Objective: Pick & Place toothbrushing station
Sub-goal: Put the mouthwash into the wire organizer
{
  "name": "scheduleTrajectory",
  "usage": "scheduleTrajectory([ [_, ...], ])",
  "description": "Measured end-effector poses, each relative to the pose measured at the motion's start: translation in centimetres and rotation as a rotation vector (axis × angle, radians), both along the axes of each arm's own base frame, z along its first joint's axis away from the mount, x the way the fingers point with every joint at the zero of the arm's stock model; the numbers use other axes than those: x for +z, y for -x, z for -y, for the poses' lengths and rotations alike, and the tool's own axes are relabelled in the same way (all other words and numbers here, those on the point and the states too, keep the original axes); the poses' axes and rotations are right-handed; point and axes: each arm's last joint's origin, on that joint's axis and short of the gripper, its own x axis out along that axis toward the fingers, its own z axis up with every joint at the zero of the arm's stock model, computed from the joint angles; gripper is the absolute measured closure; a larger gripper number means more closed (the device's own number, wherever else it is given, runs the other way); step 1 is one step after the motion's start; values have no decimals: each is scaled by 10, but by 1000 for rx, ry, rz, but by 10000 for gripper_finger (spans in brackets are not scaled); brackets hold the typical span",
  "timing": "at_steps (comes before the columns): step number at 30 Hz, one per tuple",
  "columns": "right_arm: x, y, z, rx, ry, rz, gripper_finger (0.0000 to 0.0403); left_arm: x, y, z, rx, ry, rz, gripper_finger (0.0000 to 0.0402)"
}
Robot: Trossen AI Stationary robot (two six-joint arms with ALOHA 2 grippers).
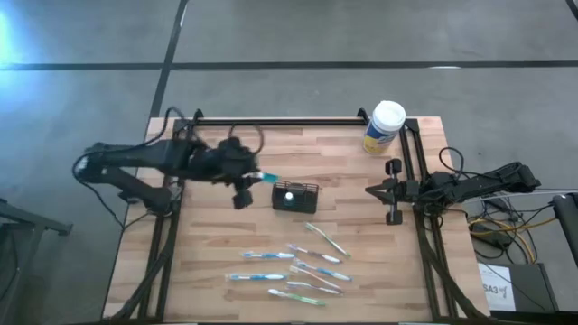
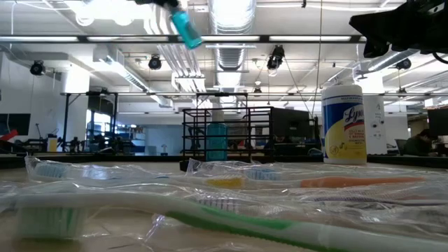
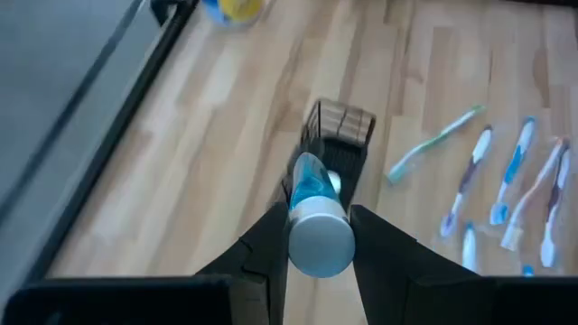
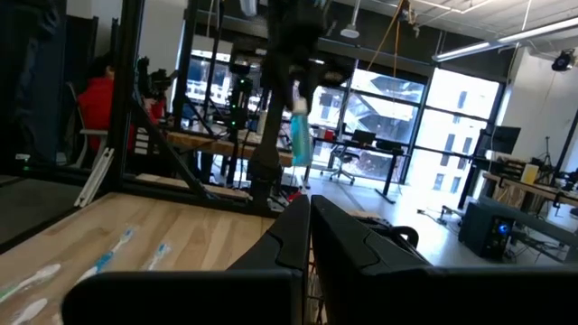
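Surface: wooden, framed by black rails; everything for the station lies in its middle and near half, which leaves both arms free reach from the sides.

Yellow canister with white lid stands at the far right corner, well apart from the work; judged not part of the task.

Left arm reaches in from the left edge. Left gripper is clamped on a small blue-and-clear tube with a white cap, cap end toward the wrist, blue end pointing forward and down. Held this way, the tube's tail aims at the opening of the black mesh holder, which sits just beyond the gripper near the middle of the surface. In the low view the tube hangs high above the surface, so it is not yet in the holder. Judgement: carry step, insertion next; needs alignment over the narrow opening.

Right arm waits at the right edge; right gripper is closed on nothing, clear of the working area.

Holder already has a white-topped round piece inside.

Toothbrushes, several in clear wrappers, blue and green among them, lie flat and scattered on the near side of the holder, apart from it, unplaced.
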Motion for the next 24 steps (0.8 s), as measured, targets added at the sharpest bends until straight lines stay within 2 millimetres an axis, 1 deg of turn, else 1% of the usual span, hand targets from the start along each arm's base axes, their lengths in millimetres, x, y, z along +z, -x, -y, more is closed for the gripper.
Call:
scheduleTrajectory([
  [3, -1, 0, 0, 0, 2, -7, 392, -3, -32, 0, -80, -27, -99, 303],
  [6, -3, 0, 0, -1, 6, -26, 392, -9, -65, 0, -144, -23, -135, 303],
  [9, -3, -1, 0, 0, 7, -31, 392, -10, -87, -2, -194, -19, -162, 303],
  [13, -4, -1, 0, -1, 8, -37, 392, -25, -112, -7, -214, -15, -266, 303],
  [15, -4, -1, 0, 0, 9, -38, 392, -30, -122, -9, -219, -19, -296, 303],
  [18, -4, -1, 0, -1, 13, -37, 392, -32, -130, -11, -229, -30, -313, 303],
  [24, -4, -1, 0, -14, 14, -37, 392, -49, -141, -12, -258, -23, -378, 303],
])
